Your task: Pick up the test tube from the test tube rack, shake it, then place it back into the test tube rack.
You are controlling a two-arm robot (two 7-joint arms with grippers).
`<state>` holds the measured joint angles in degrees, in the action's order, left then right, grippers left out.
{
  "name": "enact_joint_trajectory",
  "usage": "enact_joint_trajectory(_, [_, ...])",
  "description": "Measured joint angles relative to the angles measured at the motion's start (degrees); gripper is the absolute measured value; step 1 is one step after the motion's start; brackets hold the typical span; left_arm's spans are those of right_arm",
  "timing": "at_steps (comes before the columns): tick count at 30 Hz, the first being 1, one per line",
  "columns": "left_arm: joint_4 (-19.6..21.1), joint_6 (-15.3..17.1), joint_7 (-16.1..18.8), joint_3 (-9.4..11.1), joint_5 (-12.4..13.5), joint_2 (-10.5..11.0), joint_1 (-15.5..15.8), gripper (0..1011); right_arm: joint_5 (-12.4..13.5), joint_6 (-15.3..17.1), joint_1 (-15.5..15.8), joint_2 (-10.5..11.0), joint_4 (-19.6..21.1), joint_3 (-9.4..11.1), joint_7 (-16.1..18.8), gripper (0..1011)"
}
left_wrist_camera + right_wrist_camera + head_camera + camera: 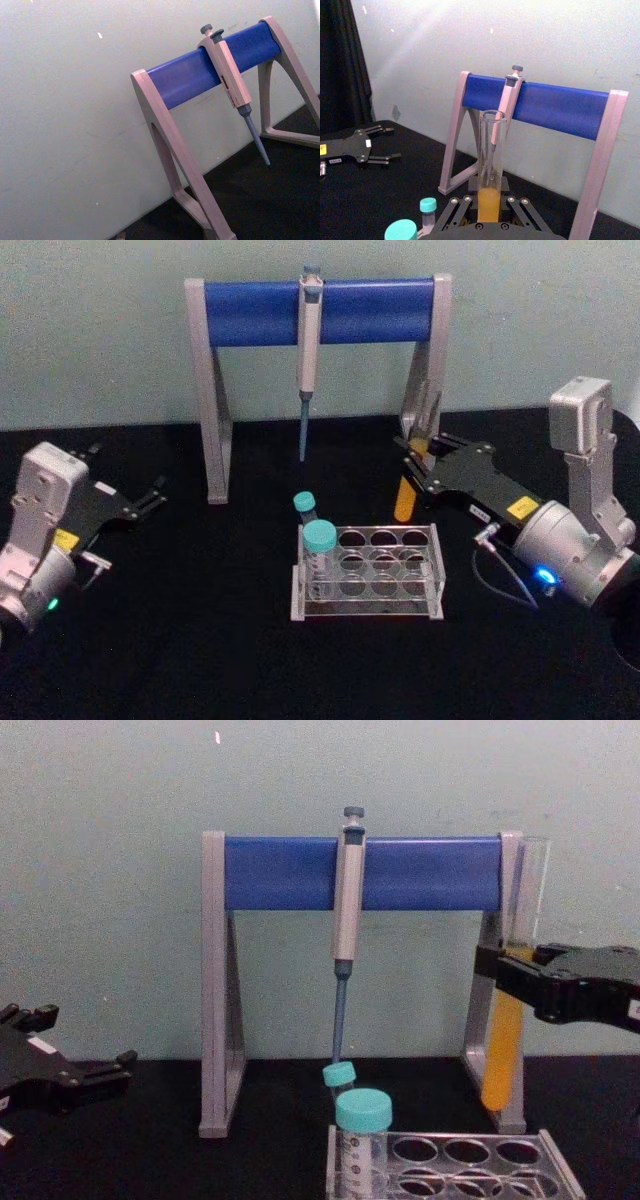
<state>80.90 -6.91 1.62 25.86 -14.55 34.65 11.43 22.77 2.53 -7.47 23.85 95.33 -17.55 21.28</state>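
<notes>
In the head view, the right tool (418, 462) was clamped on the test tube (404, 498), holding it upright, out of the rack (365, 612) that sat just below and in front of that tool. The left tool (128, 472) hung open, well apart. The left wrist view showed the pipette stand (210, 70). In the right wrist view, the tube rose straight from the grip, with orange liquid at finger level. In the chest view, it stood beside the stand's leg. Being thin, capless glass, it was probably light, brittle and slippery, so a firm hold at mid-length suited it.
</notes>
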Motion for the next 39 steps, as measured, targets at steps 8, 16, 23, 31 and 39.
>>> enact_joint_trajectory(8, [0.0, 0.0, 0.0, 0.0, 0.0, 0.0, 0.0, 1001, 0.2, 0.0, -1.5, -0.6, -1.7, -0.7, 0.6, 227])
enact_joint_trajectory(16, [0.0, 0.0, 0.0, 0.0, 0.0, 0.0, 0.0, 1001, 0.0, -0.6, -2.6, -0.8, -3.1, -0.5, 0.0, 227])
enact_joint_trajectory(23, [0.0, 0.0, 0.0, 0.0, 0.0, 0.0, 0.0, 1001, -0.7, 0.8, -0.8, 1.0, -0.8, 0.9, -1.0, 227])
enact_joint_trajectory(31, [0.0, 0.0, 0.0, 0.0, 0.0, 0.0, 0.0, 1001, 1.0, 3.8, 1.7, 3.4, 2.5, 1.7, 0.7, 227])
enact_joint_trajectory(39, [0.0, 0.0, 0.0, 0.0, 0.0, 0.0, 0.0, 1001, 5.0, 5.5, 0.6, 4.1, 2.2, -0.3, 4.9, 227])
